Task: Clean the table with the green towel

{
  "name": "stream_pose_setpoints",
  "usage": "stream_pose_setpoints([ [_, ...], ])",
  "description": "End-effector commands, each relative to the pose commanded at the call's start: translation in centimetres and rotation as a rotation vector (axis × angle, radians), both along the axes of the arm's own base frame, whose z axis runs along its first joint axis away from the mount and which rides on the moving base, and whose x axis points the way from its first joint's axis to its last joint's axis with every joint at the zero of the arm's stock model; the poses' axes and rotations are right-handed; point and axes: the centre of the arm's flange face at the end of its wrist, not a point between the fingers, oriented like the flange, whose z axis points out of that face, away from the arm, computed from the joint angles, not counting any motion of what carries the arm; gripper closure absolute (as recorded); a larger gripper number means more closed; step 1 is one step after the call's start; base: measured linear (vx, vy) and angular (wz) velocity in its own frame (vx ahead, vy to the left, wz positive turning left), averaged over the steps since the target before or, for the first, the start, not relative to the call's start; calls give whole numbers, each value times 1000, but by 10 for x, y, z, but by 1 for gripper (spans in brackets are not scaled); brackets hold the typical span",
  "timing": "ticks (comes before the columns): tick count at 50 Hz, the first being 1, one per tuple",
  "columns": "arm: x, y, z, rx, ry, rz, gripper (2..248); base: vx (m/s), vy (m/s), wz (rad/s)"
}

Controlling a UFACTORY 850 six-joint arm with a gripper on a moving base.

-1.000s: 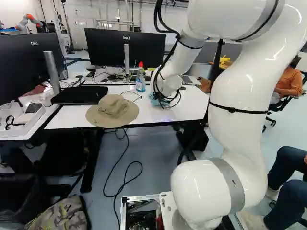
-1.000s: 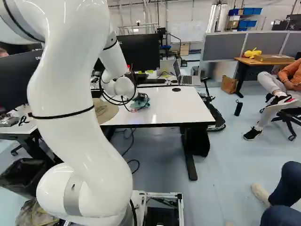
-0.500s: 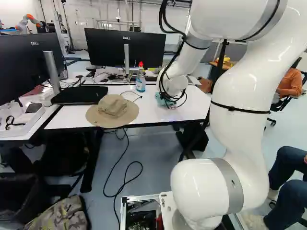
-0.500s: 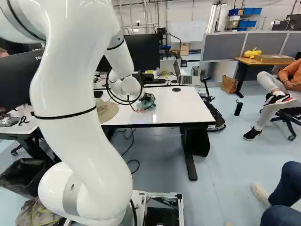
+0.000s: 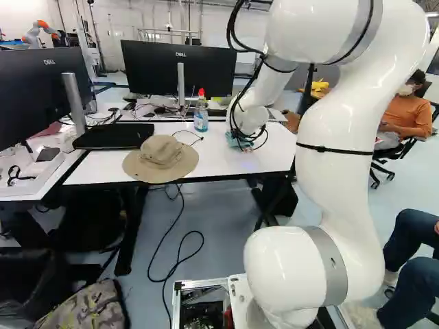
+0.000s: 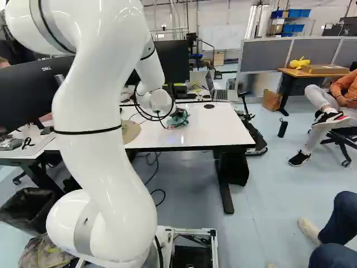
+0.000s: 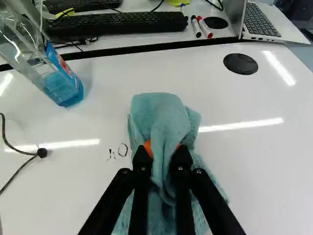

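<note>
Fingers point(image 7: 183, 169) are clamped on the green towel point(image 7: 164, 115), one on each side, with bits of the orange pads peeking out against the cloth. It's a bunched-up wad, more teal than green tbh, folded over between them with its looser ends spread on the white worktop point(image 7: 259, 171). You can spot the gripper point(image 6: 177, 114) low over the worktop in the right base view too, with black cables looping around the end of the white arm point(image 5: 336, 178).

Right beside the towel, on the side toward the spray bottle point(image 5: 201, 116), are some small black marks point(image 7: 117, 151) on the surface. That bottle is upright, has blue liquid in it and a red top, and stands near the worktop's back edge. A floppy tan hat point(image 5: 162, 152) sits by the front edge, and a thin black cable point(image 7: 17, 172) lies between hat and bottle.

Past the towel there's a round black cover point(image 7: 240, 63) set in the worktop. Across the gap behind are a black keyboard point(image 7: 117, 24), two markers point(image 7: 200, 27) and an open laptop point(image 7: 266, 24).
</note>
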Motion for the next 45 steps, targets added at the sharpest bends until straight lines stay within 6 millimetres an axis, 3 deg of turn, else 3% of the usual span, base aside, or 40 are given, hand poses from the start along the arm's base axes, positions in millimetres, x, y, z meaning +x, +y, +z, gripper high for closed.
stream_pose_setpoints([
  [22,26,28,-2,-1,-16,51,196,0,0,0],
  [45,16,64,-1,0,-10,112,196,0,0,0],
])
